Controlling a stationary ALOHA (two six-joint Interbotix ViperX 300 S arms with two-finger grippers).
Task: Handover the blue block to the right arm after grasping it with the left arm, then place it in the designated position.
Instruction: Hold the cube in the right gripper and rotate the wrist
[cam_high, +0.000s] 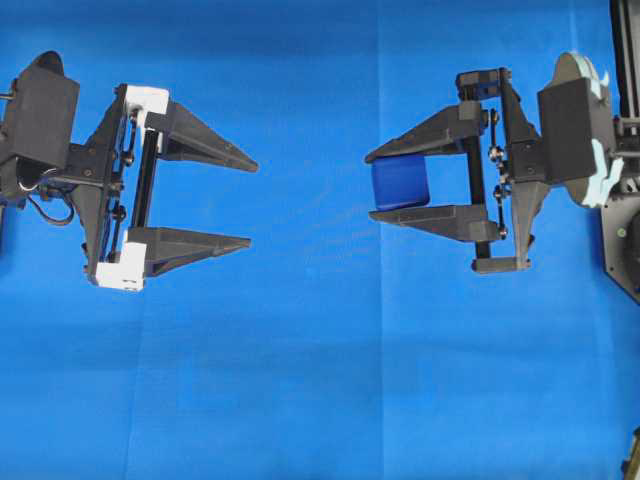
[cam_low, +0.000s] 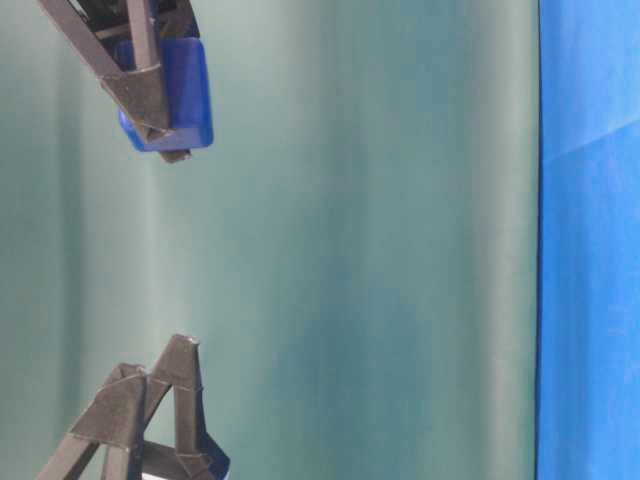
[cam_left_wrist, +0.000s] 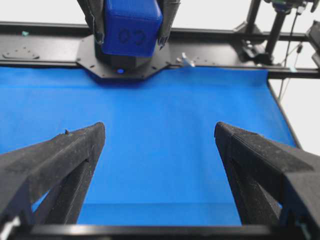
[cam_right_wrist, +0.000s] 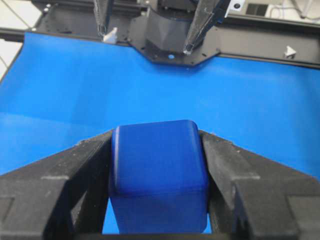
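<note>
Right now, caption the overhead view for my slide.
Right gripper holds the blue block; left gripper open and empty.

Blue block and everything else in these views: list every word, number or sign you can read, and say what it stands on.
"CO", or close to it: dark characters on the face of the blue block turned toward the left wrist camera; blurred, possibly upside down, so the reading is unsure.
The block's faces in the right wrist view and the overhead view carry no marking.
No legible text on the right gripper, the left gripper or the blue cloth.
</note>
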